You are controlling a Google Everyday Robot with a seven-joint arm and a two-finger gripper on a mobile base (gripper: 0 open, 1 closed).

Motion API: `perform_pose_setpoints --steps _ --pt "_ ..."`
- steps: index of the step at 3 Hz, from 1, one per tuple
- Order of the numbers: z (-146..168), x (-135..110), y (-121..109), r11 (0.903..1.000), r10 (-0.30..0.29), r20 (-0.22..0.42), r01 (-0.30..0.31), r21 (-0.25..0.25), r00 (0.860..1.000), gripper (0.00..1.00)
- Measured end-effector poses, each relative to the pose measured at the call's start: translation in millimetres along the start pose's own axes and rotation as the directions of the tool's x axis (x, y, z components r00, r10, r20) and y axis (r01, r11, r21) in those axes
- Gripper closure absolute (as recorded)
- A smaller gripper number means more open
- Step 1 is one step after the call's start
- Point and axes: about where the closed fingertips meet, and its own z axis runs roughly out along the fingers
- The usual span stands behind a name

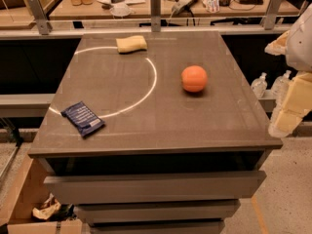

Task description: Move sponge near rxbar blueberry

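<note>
At the far edge of the bench (204, 126), on the white arc: pale yellow sponge (131, 44). Well apart, by the near left corner: rxbar blueberry (83, 118). Right of centre: orange ball (194, 78). Beyond the bench's right side, touching nothing: tool (284, 118); spread wide.

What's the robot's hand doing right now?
Gripper: beside the table, at its right edge; fully open. It is not holding the sponge, which lies on the far side.

Sponge (131, 44) is yellow, rxbar blueberry (83, 119) blue, ball (194, 78) orange, right-edge hand (287, 113) cream.
</note>
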Motion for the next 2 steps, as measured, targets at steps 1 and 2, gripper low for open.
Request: perform_pose_setpoints --steps 1,2 --pt "0.0 0.0 0.0 1.0 0.0 0.0 0.0 0.0 1.0 0.0" --pt "-1.3 -1.1 -6.1 0.9996 0.027 0.052 -0.028 0.007 0.998 0.0"
